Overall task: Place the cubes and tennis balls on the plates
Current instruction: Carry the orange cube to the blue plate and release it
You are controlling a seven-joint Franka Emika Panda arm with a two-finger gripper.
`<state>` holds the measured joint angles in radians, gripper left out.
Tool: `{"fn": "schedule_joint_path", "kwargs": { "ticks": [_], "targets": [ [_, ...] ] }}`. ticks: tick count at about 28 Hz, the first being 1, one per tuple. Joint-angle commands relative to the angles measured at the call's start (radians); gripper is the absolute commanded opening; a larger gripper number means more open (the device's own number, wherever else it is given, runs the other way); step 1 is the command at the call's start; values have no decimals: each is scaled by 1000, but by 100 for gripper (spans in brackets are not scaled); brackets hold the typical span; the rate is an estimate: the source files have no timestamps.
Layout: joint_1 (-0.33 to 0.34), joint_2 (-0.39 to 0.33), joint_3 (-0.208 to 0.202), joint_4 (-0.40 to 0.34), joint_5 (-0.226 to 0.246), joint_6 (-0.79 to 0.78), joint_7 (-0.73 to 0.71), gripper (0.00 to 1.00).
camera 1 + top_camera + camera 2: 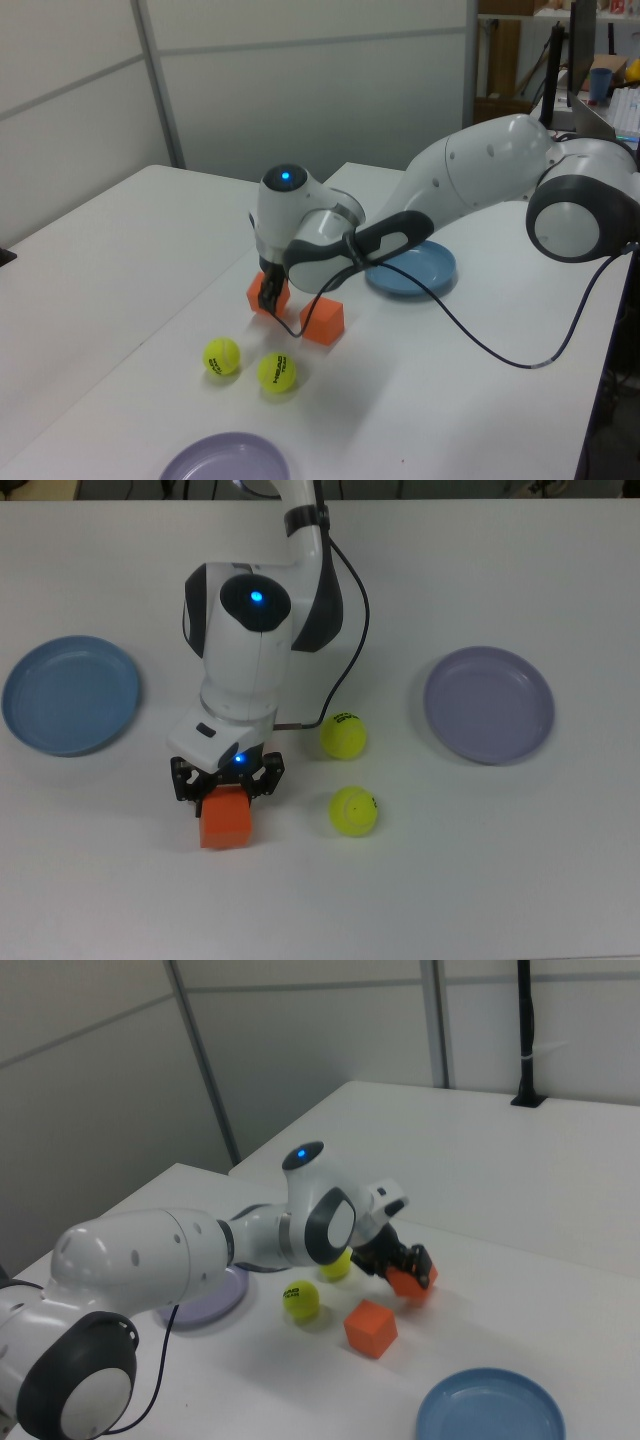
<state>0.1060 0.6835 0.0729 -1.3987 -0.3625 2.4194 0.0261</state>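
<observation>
A matte orange cube [225, 817] is clamped in the black two-finger gripper [226, 786], lifted off the white table [480, 860]. A second orange cube [322, 320] sits just beside it — hidden under the arm in the top view — with two fuzzy yellow-green tennis balls [353, 811] nearby.

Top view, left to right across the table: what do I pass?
Light blue plate → gripper shut on an orange cube → the two tennis balls, almost level with each other, so unordered → lavender plate. The second cube is hidden under the arm in the top view.

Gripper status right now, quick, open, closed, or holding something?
Gripper: closed on an orange cube, lifted off the table.
</observation>
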Motion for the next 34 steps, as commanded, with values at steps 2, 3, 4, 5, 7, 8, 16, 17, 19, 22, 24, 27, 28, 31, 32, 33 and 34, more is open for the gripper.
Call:
{"fn": "schedule_joint_path", "kwargs": {
  "ticks": [2, 3, 4, 5, 7, 8, 16, 17, 19, 22, 24, 27, 28, 31, 32, 33, 34],
  "targets": [
    [-11, -149, -4, -37, 42, -136, 29, 0],
    [-14, -166, -5, -36, 51, -185, 28, 0],
    [-17, -182, -7, -34, 56, -235, 25, 0],
    [-28, -208, -7, -34, 56, -337, 21, 0],
    [-43, -225, -7, -34, 56, -435, 21, 0],
    [-51, -229, -9, -34, 54, -475, 21, 0],
    [-135, -217, -56, -40, 42, -642, 18, 0],
    [-140, -214, -67, -42, 42, -642, 18, 0],
    [-146, -199, -87, -42, 42, -640, 17, 0],
    [-180, -183, -97, -46, 42, -632, 15, 2],
    [-195, -173, -97, -48, 42, -625, 17, 3],
    [-198, -162, -97, -48, 42, -620, 21, 19],
    [-201, -160, -97, -46, 42, -619, 21, 35],
    [-215, -160, -97, -43, 45, -617, 21, 82],
    [-215, -160, -97, -42, 48, -617, 23, 98],
    [-215, -162, -97, -40, 51, -617, 23, 100],
    [-216, -162, -97, -37, 53, -617, 23, 100]
  ]
}}
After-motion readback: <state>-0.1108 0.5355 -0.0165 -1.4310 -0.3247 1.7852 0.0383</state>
